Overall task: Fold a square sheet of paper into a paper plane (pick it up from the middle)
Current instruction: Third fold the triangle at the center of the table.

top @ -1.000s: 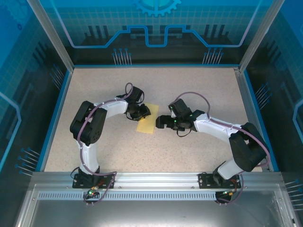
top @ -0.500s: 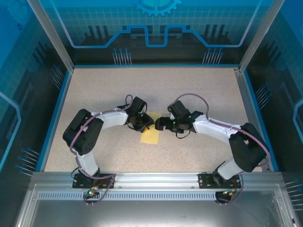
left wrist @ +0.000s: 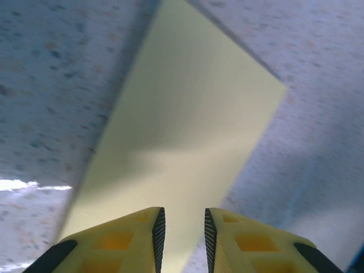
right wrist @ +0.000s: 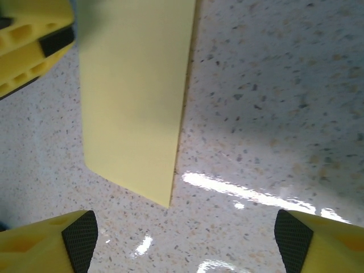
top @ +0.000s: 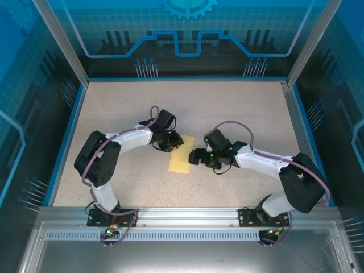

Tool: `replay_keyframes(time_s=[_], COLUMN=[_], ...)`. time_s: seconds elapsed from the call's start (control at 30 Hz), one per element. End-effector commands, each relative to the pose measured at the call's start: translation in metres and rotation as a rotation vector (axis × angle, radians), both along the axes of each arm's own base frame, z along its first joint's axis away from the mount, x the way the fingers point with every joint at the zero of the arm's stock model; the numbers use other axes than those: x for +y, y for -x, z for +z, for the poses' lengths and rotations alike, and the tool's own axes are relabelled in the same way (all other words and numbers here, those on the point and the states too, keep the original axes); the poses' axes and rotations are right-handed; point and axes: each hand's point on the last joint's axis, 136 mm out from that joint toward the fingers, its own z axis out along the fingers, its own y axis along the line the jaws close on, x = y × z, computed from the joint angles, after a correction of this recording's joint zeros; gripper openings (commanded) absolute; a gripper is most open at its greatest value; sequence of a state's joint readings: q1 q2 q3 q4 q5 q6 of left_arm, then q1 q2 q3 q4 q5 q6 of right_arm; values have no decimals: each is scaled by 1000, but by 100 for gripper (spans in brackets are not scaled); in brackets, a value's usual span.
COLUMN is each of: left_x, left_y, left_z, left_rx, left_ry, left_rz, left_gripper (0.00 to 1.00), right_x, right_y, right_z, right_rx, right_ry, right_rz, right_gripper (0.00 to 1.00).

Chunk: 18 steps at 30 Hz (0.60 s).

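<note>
Thin bright-yellow sheet of paper (top: 182, 156), folded to narrow rectangle, flat at centre of speckled beige tabletop (top: 227, 102). Long axis near-to-far, far end tipped slightly right.

Left gripper (top: 172, 143) at far-left edge, jaws nearly together; pinching paper or not, cannot tell. Right gripper (top: 195, 157) just right of sheet, jaws spread wide, empty.

Blue circuit-patterned walls (top: 187, 28), aluminium rail (top: 187, 219) at near edge.

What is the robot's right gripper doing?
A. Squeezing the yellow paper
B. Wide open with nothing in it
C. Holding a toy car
B: in the right wrist view the right gripper has its jaws far apart with just bare table between them, and the yellow paper lies off to one side.
</note>
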State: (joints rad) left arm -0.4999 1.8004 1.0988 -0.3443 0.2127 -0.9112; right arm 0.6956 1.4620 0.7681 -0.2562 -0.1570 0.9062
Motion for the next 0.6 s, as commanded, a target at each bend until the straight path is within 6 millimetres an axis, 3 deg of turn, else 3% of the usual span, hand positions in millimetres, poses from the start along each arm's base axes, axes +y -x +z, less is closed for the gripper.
replay_keyframes(time_s=[0.0, 0.27, 0.57], left_x=[18, 28, 33], left_y=[3, 11, 11], left_z=[-16, -36, -38], left_rx=[38, 116, 149], left_ry=[-110, -146, -118], left_rz=[-3, 32, 55], left_gripper=[29, 31, 32], right_x=[18, 45, 70], right_y=[6, 9, 12], right_z=[1, -3, -13], right_rx=[29, 83, 154], right_ry=[-45, -106, -154], right_rz=[18, 33, 26], right_gripper=[84, 80, 73])
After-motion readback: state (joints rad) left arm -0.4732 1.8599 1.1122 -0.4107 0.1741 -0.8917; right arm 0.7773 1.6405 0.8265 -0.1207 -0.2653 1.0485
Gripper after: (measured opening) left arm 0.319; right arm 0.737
